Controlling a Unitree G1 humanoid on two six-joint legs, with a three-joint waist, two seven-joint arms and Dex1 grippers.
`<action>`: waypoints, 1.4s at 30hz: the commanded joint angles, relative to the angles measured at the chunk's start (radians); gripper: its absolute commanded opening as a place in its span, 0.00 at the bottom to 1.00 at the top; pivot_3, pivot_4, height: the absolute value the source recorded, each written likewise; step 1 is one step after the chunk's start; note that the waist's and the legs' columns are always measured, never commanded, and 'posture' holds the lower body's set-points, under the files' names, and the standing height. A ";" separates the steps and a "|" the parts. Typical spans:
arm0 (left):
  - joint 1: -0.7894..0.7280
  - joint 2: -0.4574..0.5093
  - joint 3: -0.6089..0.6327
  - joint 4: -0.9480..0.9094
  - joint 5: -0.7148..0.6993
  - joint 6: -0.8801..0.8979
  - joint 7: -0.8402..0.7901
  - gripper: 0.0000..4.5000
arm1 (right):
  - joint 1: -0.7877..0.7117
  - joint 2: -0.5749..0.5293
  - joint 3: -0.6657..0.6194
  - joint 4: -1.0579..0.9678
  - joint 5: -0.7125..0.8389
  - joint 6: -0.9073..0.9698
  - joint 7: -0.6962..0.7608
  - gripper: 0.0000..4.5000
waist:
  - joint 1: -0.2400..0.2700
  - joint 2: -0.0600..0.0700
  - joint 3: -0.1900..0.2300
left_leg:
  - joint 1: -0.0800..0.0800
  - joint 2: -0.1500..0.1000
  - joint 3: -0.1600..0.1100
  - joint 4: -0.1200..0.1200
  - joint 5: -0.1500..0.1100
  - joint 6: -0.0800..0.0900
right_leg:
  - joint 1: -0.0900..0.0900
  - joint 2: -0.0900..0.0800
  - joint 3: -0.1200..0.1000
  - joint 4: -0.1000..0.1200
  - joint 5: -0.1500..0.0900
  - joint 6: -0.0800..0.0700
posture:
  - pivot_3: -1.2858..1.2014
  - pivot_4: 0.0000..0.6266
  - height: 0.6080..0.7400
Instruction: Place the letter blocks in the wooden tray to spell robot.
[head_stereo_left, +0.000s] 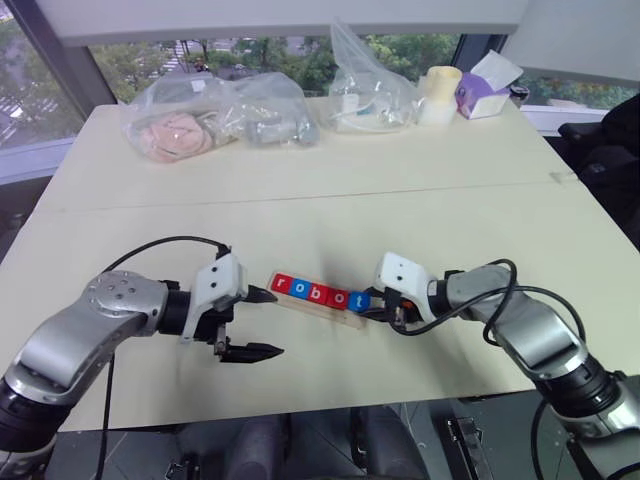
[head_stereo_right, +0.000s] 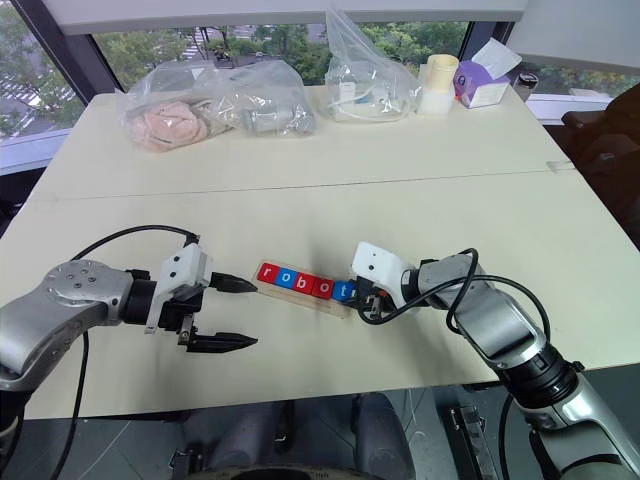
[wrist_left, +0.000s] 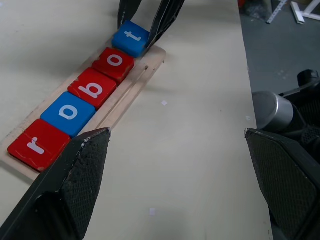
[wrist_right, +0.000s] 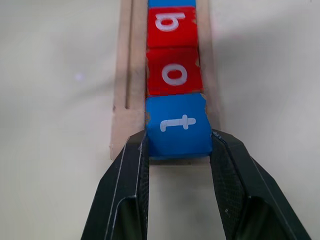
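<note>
Blocks (wrist_left: 92, 88) lettered "robot" in tray (wrist_left: 131, 92)

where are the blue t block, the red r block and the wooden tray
blue t block (wrist_right: 177, 125), right wrist view, on its top face
red r block (wrist_left: 37, 146), left wrist view, middle of its top face
wooden tray (wrist_left: 131, 85), left wrist view, bare grooved strip beside the blocks

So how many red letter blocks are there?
3, all in the wooden tray: the r at one end, then the b and second o side by side before the blue t.
</note>
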 joint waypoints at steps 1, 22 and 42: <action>-0.005 0.000 -0.001 -0.024 0.007 -0.001 0.008 1.00 | -0.028 0.009 0.005 0.005 -0.015 -0.016 -0.015 0.25 | -0.001 0.000 0.000 | 0.000 0.000 0.000 0.000 0.000 0.000 | 0.000 0.000 0.000 0.000 0.000 0.000 | 0.52 0.24 1.00; 0.003 -0.009 -0.011 -0.007 0.052 -0.024 0.022 1.00 | -0.045 0.070 0.010 -0.006 0.036 0.037 -0.020 0.25 | -0.001 0.000 0.000 | 0.000 0.000 0.000 0.000 0.000 0.000 | 0.000 0.001 0.000 0.000 0.000 0.000 | 0.52 0.24 1.00; -0.006 -0.023 0.011 0.032 0.071 -0.042 0.027 1.00 | -0.080 0.111 -0.090 0.008 0.051 0.019 -0.107 0.99 | 0.000 0.000 0.000 | 0.000 0.000 0.000 0.000 0.000 0.000 | 0.000 0.001 0.000 0.001 0.000 0.000 | 0.52 0.24 1.00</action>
